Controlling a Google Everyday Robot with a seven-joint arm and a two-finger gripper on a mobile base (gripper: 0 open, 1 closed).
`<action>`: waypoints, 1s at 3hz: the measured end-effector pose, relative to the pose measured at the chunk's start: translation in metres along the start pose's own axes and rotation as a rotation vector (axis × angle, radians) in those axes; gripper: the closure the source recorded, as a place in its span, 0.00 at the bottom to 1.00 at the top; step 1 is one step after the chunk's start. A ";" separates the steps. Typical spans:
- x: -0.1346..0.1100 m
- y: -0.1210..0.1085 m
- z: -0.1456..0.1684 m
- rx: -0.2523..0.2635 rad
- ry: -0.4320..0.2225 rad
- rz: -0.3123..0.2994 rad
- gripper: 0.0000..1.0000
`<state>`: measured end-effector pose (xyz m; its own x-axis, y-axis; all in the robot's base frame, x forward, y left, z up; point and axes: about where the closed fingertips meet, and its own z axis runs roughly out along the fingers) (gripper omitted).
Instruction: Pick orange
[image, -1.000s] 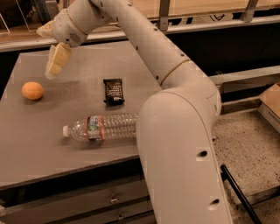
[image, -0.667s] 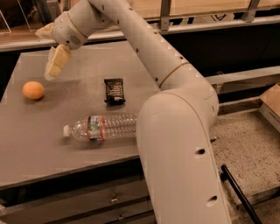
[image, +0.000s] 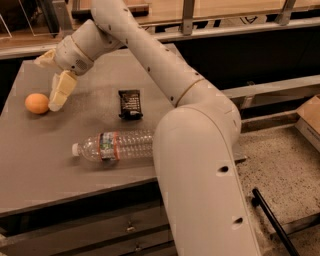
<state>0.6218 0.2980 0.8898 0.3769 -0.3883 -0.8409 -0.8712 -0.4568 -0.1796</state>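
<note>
The orange (image: 37, 103) lies on the grey table (image: 45, 170) near its left edge. My gripper (image: 48, 82) is just right of and above the orange, at the end of the cream arm that reaches in from the right. It is open and empty. One finger (image: 60, 91) points down, with its tip close beside the orange's right side. The other finger (image: 44, 58) sticks out to the upper left.
A clear plastic bottle (image: 116, 145) lies on its side near the table's front. A small dark packet (image: 130, 104) lies mid-table. My arm's big elbow (image: 200, 150) covers the table's right part. A black rod (image: 272, 217) lies on the speckled floor.
My gripper has come down and slightly left towards the orange. The orange, the bottle and the packet have not moved.
</note>
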 end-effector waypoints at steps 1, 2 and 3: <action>0.003 0.008 0.011 -0.018 0.044 0.015 0.00; 0.007 0.013 0.025 -0.025 0.054 0.035 0.00; 0.005 0.011 0.046 -0.036 0.003 0.068 0.00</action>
<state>0.5993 0.3274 0.8603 0.3184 -0.4214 -0.8492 -0.8830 -0.4576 -0.1040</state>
